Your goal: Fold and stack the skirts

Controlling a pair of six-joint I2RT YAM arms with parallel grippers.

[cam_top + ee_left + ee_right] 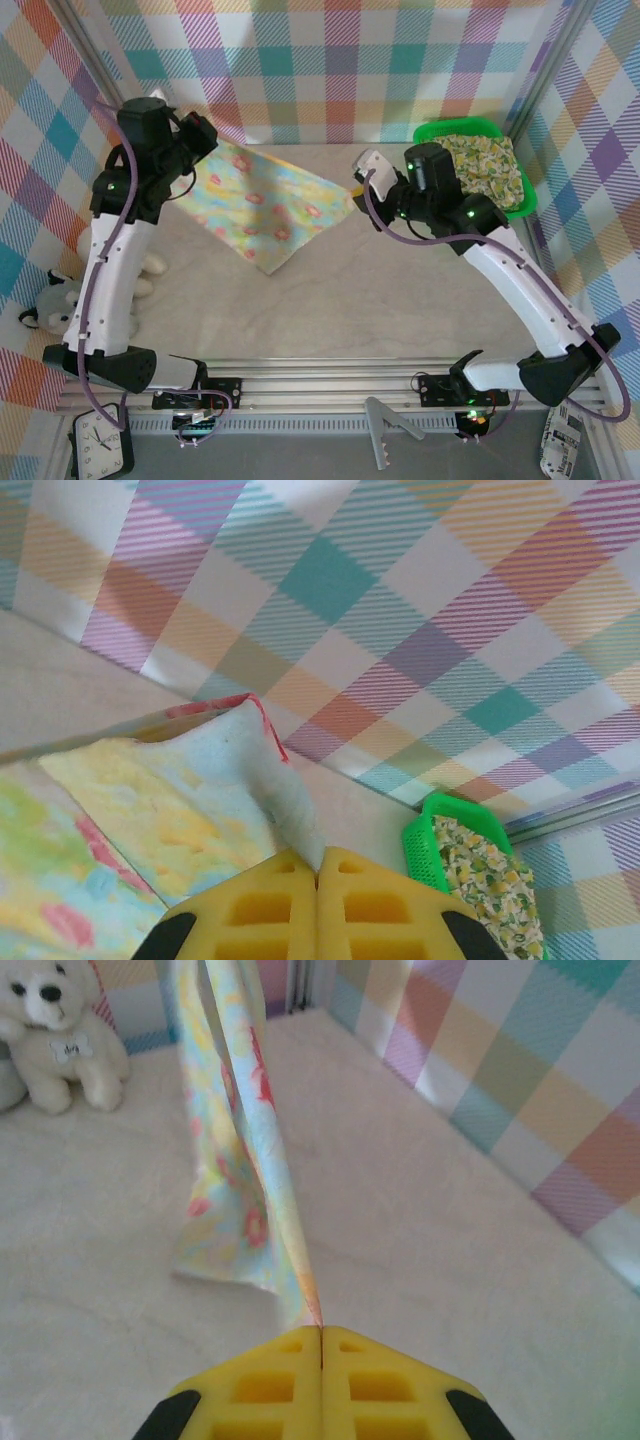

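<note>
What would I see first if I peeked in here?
The pale floral skirt held up over the middle of the table, pinched by the left hand at one end and the right hand at the other. Next, the bright green tray in the far right corner, holding a yellow-green print skirt.

The table [400, 300] lies bare along its near edge; the stretched floral skirt [265, 205], the far-right-corner green tray [455, 127] and the left-edge plush toys [58, 298] obstruct elsewhere.

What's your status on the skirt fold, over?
Left gripper shut on pale floral skirt, right gripper shut on its other corner. Skirt held up, stretched between arms. Green tray and plush toys well aside.
</note>
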